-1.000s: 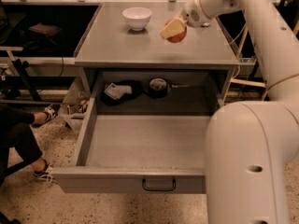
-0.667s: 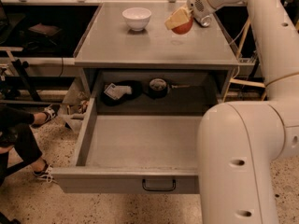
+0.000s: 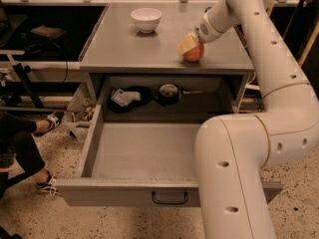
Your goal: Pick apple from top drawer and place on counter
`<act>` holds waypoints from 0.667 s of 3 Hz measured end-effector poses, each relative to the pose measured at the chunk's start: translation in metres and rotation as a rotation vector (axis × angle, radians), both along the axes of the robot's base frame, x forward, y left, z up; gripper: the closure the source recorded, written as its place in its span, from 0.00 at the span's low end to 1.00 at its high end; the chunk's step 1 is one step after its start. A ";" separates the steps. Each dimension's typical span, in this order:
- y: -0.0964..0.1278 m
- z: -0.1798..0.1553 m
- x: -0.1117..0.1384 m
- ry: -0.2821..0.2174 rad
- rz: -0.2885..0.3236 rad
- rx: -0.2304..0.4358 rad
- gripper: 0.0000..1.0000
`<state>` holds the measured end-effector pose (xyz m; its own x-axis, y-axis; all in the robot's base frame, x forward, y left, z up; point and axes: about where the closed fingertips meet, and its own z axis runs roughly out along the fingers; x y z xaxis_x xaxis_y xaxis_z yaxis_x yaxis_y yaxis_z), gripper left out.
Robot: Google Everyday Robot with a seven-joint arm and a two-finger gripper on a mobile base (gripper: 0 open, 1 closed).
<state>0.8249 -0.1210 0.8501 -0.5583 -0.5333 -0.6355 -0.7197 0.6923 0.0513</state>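
- Where the white arm [image 3: 279, 83] bends over the cabinet, the gripper [image 3: 188, 45] sits low over the right part of the counter [image 3: 129, 51], near its front edge.
- The gripper is pinching the apple [image 3: 194, 54]; one pale finger [image 3: 185, 43] lies against the fruit's upper left side, and the other is hidden behind it.
- The apple is directly under and slightly right of the gripper, at the level of the counter. It touches the surface.
- A white bowl [image 3: 146, 19] stands upright on the counter, well apart from the gripper, to its left and further back (its white outer wall and rim show).
- The top drawer [image 3: 144, 156] is pulled far out, below the gripper and nearer the camera, with its grey floor showing. The apple is not in it.
- Its black wire handle [image 3: 170, 198] sits at the centre of the front panel, below the gripper.
- In the dark recess under the counter, beneath the gripper and to its left, lie a black pouch-like thing with a pale card on it [image 3: 127, 97] and a round dark object with a silvery top [image 3: 168, 90]. I cannot tell whether they rest in the drawer's rear or behind it.
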 end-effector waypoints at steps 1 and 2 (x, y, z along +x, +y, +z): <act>-0.002 -0.002 0.000 0.013 -0.014 0.001 1.00; -0.002 -0.002 0.000 0.012 -0.014 0.001 0.81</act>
